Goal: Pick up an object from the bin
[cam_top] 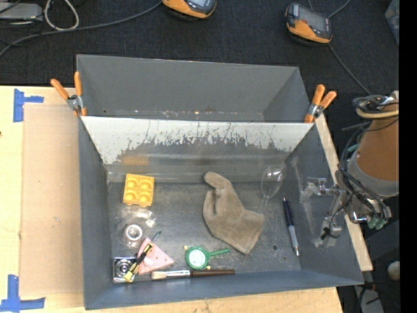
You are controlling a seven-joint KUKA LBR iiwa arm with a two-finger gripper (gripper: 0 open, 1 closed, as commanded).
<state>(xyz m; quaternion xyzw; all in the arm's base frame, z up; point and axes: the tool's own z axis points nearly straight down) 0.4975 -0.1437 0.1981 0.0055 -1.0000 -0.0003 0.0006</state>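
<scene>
My gripper point(325, 222) hangs over the bin's right sloping wall, with nothing visibly in it. The closest thing is a dark pen point(290, 225), lying lengthwise on the floor just to its left. Further left a clear plastic wine glass point(272, 178) lies on its side. A beige cloth glove point(229, 217) is crumpled in the middle of the bin.
A yellow moulded block point(139, 190) and a clear cup point(133, 231) sit at the left. Along the front lie a pink wedge point(155, 258), a small black box point(122, 269), a green round magnifier point(197, 258) and a paintbrush point(193, 274).
</scene>
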